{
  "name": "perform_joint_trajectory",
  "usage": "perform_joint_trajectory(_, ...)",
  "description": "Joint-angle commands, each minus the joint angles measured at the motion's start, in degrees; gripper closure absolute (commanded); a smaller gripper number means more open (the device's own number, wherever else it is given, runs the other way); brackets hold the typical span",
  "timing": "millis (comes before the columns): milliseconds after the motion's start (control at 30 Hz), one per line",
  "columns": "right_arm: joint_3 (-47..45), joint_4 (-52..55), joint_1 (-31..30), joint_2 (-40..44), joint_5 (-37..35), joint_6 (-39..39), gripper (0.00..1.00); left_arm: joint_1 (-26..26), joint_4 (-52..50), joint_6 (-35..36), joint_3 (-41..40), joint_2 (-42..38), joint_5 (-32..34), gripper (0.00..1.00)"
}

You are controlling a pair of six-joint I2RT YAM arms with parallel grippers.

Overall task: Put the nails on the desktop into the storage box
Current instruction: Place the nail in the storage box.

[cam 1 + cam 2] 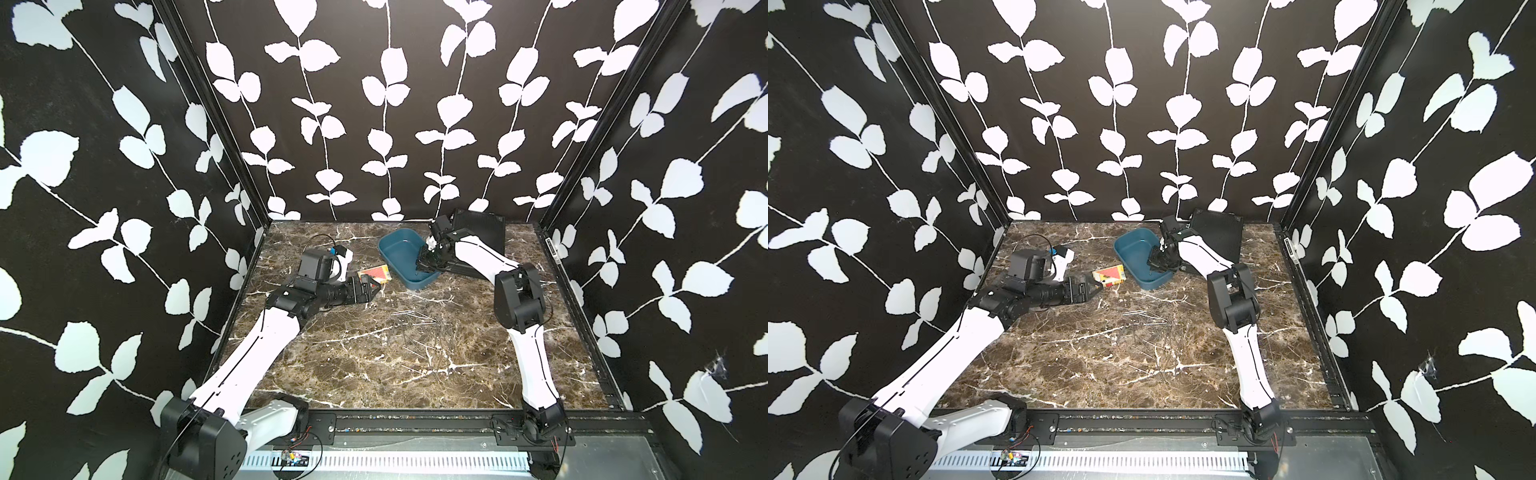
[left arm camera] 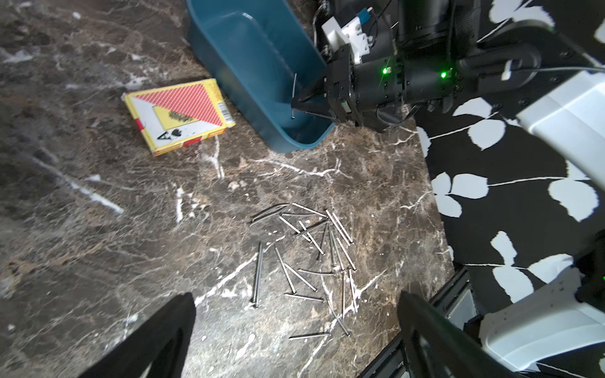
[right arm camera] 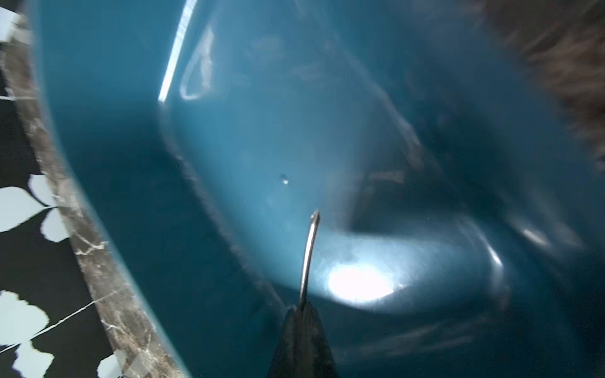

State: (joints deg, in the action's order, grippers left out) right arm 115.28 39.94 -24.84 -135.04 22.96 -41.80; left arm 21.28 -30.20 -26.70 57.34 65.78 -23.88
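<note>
At the left of the brown, white-veined marble worktop (image 1: pixel 353 374), the left jaws stand wide open and empty above the surface, and their two dark fingers (image 2: pixel 157 343) frame the left wrist view. Just beyond lies a flat red, white and yellow card box (image 2: pixel 178 116). Toward the middle, the nails (image 2: pixel 311 258), thin straight silvery pins, lie loosely crossed on the worktop, mere hairlines in both top views. Behind the nails sits the teal storage box (image 1: pixel 411 283), smooth glossy plastic with rounded corners. The right jaws, inside its near end, are pinched shut on a single nail (image 3: pixel 309 255), which the left wrist view shows upright. A black ribbed case (image 1: pixel 482 230) appears only in the top views.
</note>
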Motion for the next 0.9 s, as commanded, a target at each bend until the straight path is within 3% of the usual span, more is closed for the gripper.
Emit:
perform_joint_trajectory(0,5.0,3.3,-0.6,-1.8,-0.8,-0.6,1.00,-0.5,-2.7,2.5,2.4,0.6,1.3,0.01)
perform_joint_trajectory(133,5.8,4.9,-0.6,-2.2,-1.4,-0.8,1.00,-0.8,-3.2,3.0,2.2,1.3,1.5,0.01)
perform_joint_trajectory(267,5.6,6.4,-0.6,-1.0,-2.1,-0.3,0.82,-0.9,-4.5,4.4,2.8,2.2,2.6,0.01)
perform_joint_trajectory(600,3.6,8.7,-0.6,8.4,-3.2,3.2,0.68,-0.9,-5.6,7.2,4.1,6.3,2.9,0.03)
perform_joint_trajectory(700,-0.4,9.3,-0.6,13.9,-3.8,4.5,0.64,-0.7,-5.8,7.6,2.8,7.0,3.1,0.04)
perform_joint_trajectory(867,-14.7,8.1,-0.6,25.4,-5.0,7.8,0.62,2.9,-7.1,9.3,1.7,8.4,5.7,0.06)
